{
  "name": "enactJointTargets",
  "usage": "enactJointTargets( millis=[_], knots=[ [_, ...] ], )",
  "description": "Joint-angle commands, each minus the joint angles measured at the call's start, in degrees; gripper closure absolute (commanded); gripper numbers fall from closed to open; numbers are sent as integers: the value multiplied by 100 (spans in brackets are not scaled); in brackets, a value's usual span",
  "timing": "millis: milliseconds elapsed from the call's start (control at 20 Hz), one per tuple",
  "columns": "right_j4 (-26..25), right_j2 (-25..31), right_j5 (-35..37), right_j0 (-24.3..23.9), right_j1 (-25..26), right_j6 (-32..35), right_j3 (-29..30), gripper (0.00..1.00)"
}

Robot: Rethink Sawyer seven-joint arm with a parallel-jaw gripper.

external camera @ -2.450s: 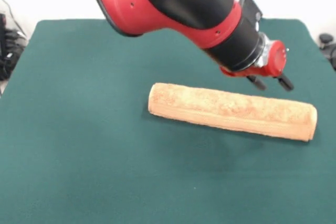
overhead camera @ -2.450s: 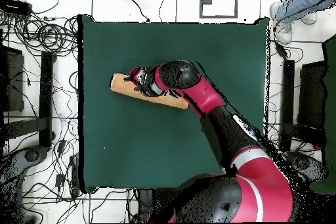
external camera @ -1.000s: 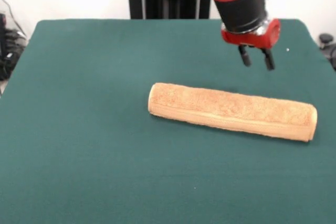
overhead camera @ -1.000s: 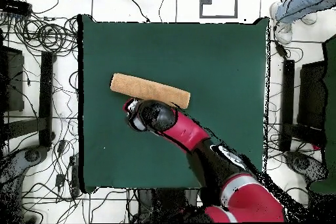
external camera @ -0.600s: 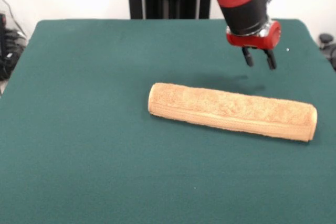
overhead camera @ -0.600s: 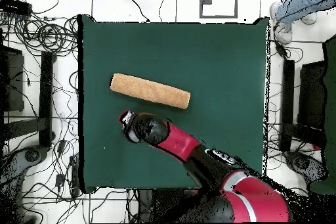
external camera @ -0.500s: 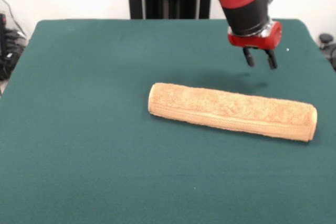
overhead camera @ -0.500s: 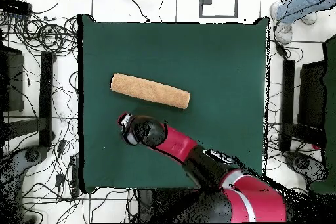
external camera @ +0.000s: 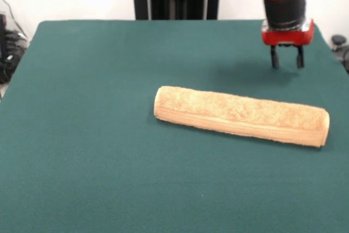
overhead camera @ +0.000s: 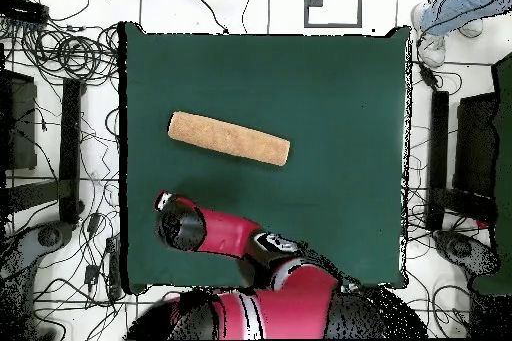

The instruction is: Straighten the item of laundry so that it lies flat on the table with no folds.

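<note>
hand: the hand (external camera: 286,57) points straight down over the far right part of the desk (external camera: 87,151); its two fingers (external camera: 275,58) stand apart with bare felt showing between them, so it is released and carries nothing.
hand to towel: the towel (external camera: 241,115) lies nearer the camera than the hand in the front view, close to it but clearly apart, with a strip of green between them.
long axis: the towel is a tight roll, running left to right and slanting slightly toward the camera at its right end; the hand stands off the roll's far long side, toward that right end.
towel place: right of centre on the desk, with much of the felt around it bare.
task state: by my reading nothing is unrolled yet; any free edge is not visible from here.
change: half a second ago the hand hung closer to the roll's far side; it has since drawn away toward the robot's edge of the desk and sideways, while the roll has not shifted.
</note>
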Motion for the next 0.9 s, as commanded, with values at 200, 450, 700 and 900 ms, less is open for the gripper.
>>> enactJointTargets(
  millis=[200, 450, 700, 900],
  knots=[
    [960, -2132, -958, 2627, -766, 1110, 129, 0],
    [1367, -3024, -1115, 3615, -910, 961, 80, 0],
    [1382, -3346, -2245, 4069, -797, 1178, 134, 0],
    [1184, -3166, -2963, 4079, -621, 1555, 197, 0]
  ],
)
